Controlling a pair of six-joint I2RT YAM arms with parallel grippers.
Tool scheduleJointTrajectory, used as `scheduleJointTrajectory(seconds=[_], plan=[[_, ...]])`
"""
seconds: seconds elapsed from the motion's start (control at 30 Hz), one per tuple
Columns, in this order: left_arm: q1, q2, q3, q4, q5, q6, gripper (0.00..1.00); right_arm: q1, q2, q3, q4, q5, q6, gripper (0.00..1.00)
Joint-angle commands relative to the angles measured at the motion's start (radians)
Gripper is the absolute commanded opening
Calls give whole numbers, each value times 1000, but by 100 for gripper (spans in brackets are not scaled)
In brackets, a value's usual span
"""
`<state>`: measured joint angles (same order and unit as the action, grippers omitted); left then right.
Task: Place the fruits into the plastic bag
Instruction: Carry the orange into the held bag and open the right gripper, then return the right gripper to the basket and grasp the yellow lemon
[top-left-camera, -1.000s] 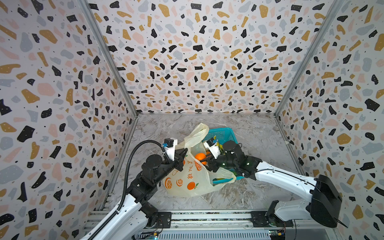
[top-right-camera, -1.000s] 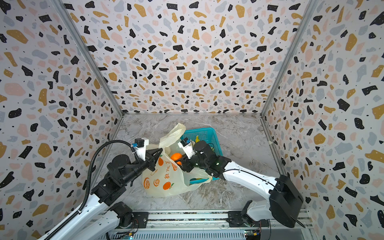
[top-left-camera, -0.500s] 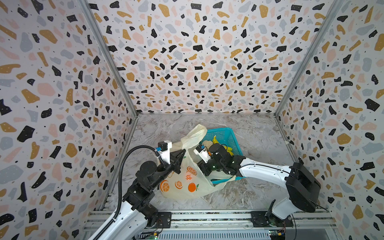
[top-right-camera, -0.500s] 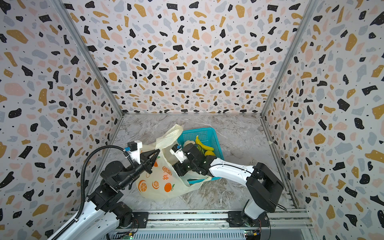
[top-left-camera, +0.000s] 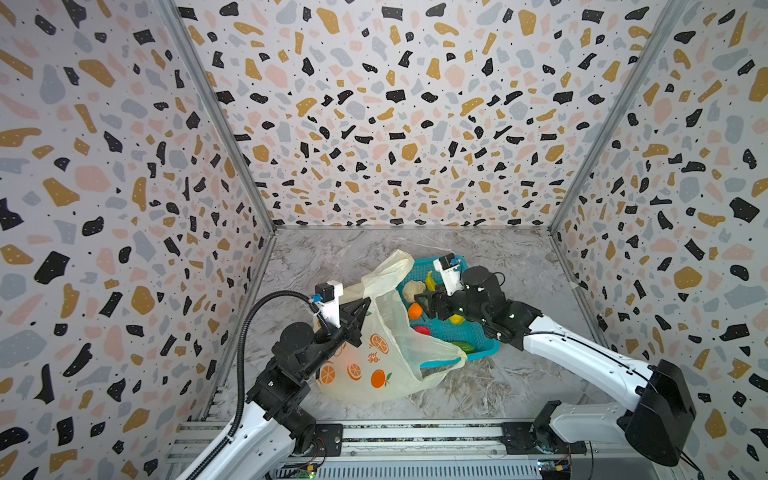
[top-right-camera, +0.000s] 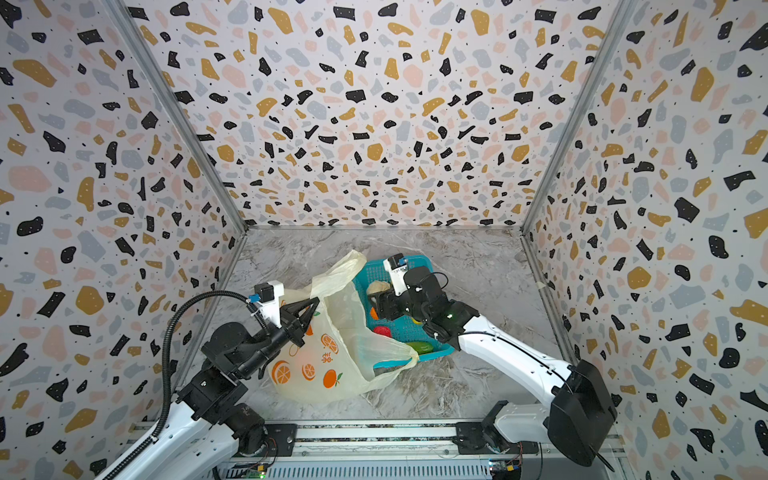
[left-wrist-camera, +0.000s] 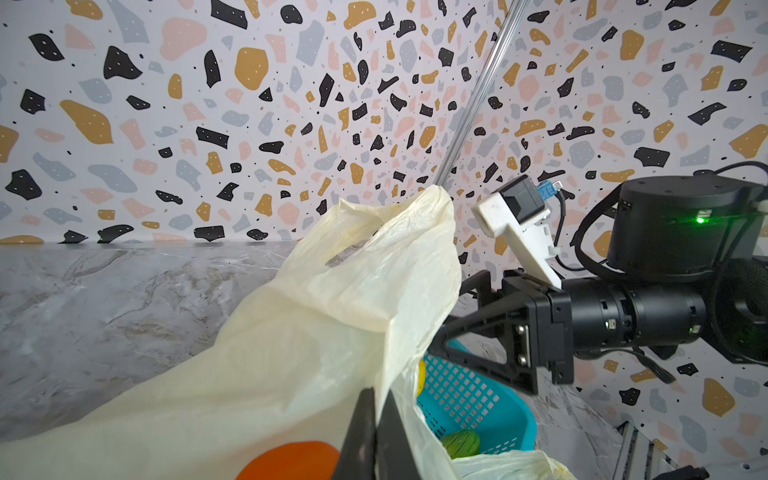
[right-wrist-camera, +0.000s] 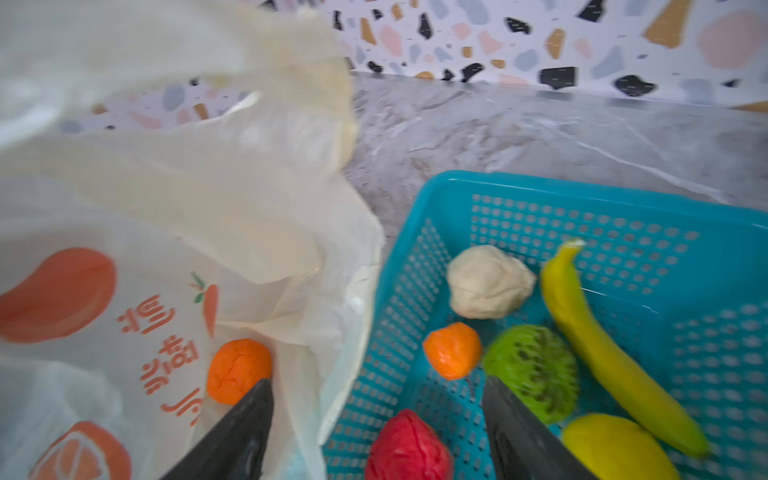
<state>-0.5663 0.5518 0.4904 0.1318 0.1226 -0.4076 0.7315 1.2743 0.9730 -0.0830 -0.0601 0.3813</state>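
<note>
Grey marbled tabletop (top-left-camera: 332, 266): walled on three sides, bare and roomy toward the back and the right wall. Slumped on it near the front, a thin translucent pale-yellow plastic bag (top-left-camera: 353, 392) printed with orange fruits. Mouth opens toward a teal perforated plastic basket (right-wrist-camera: 519, 182) just beside it, one loop handle lying across that basket's near corner.

Left gripper (top-left-camera: 366, 302): clenched on the bag's upper rim, lifts it to spread the mouth (film pinched between the shut fingers (left-wrist-camera: 365, 432) in the left wrist view). Right gripper (right-wrist-camera: 377, 380): released, jaws wide, nothing between them, hangs over the bag-basket seam.

Left to move, all in the basket and nearer the right arm:
- long yellow banana (right-wrist-camera: 615, 340), long axis running from the far wall toward that arm
- round green knobbly fruit (right-wrist-camera: 532, 365)
- yellow oval piece (right-wrist-camera: 619, 446)
- beige knobbly ball (right-wrist-camera: 490, 280)
- green elongated piece (top-left-camera: 462, 346)
- red piece (right-wrist-camera: 409, 446)
- small orange piece (right-wrist-camera: 453, 351)

Already inside the bag, just past the right gripper's tip: a second small orange piece (right-wrist-camera: 239, 370).

Likely next: a short swing away from the bag and down between the basket walls, with plenty of room there among the loosely spread pieces.
</note>
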Motion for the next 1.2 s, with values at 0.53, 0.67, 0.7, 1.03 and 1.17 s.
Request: scheduleJointTrajectory(seconds=[0.53,0.67,0.7,1.03,1.17], plan=[[5,21,14,2,-3,29,0,-107,205,16,-248,207,12,81],[5,18,18,-6,-5,35,0,-118,297,71,-268,243,-20,82],[5,19,18,-6,-6,35,0,-118,321,85,-275,252,-26,82],[5,19,12,1,-9,29,0,-117,411,69,-254,194,-12,81],[5,24,14,2,-9,29,0,-117,410,34,-221,159,6,77]])
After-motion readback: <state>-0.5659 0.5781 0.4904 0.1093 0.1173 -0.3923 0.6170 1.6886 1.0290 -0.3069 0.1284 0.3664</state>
